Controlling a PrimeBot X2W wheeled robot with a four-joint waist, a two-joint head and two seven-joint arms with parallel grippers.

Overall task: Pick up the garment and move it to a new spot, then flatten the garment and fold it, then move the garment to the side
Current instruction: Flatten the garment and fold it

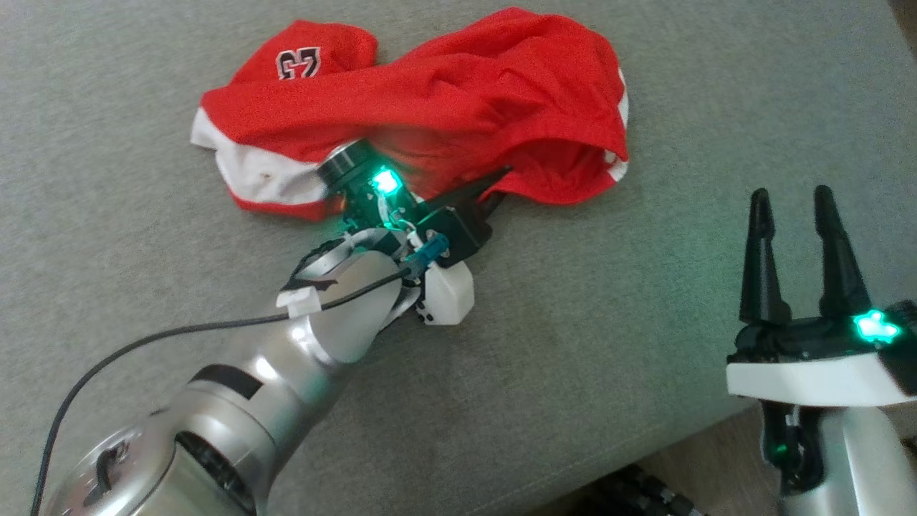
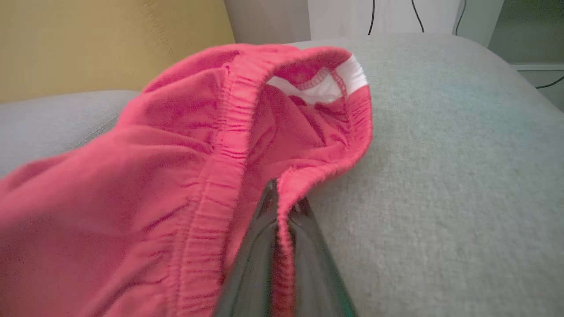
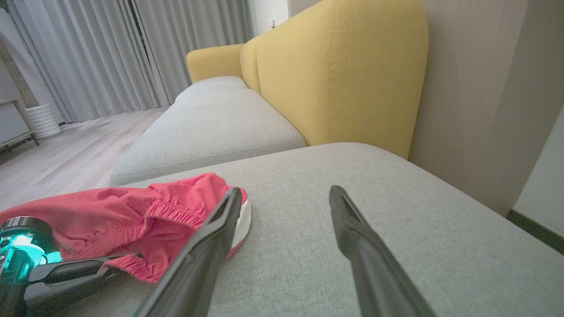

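Shorts (image 1: 466,93), red and limp (likely light, sure to sag), upper centre of frame; left claw (image 2: 282,200) pinches their elastic waistband (image 2: 220,176), right claw (image 1: 791,201) gapes wide.

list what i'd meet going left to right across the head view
left arm → red shorts → right claw, all over the grey cushion; left claw left out, since it pinches the shorts' waistband
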